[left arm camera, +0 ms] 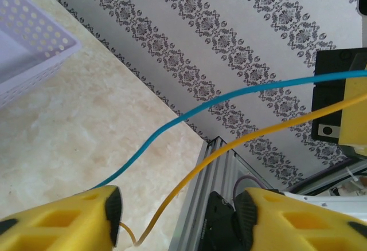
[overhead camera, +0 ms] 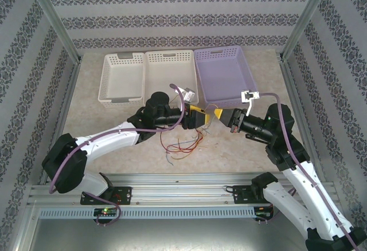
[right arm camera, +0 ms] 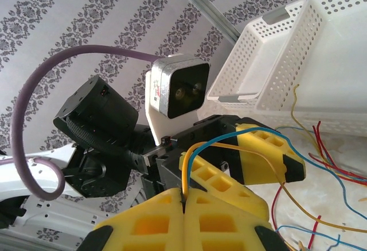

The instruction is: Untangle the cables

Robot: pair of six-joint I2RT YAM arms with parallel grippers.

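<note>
My right gripper (right arm camera: 184,219) hung just in front of the lilac basket (overhead camera: 250,79). Its jaws were pressed together on a yellow wire (right arm camera: 184,168), and a blue wire (right arm camera: 246,137) seemed to rise from the same seam. Facing it, off the basket's front left corner, the left gripper (left arm camera: 178,222) had its jaws partly apart. The yellow wire ran through that gap unclamped, curling close to one pad. The rest of the cables (overhead camera: 182,143) lay in a loose red, orange and blue tangle on the table (overhead camera: 229,159), forward and left of that basket.
</note>
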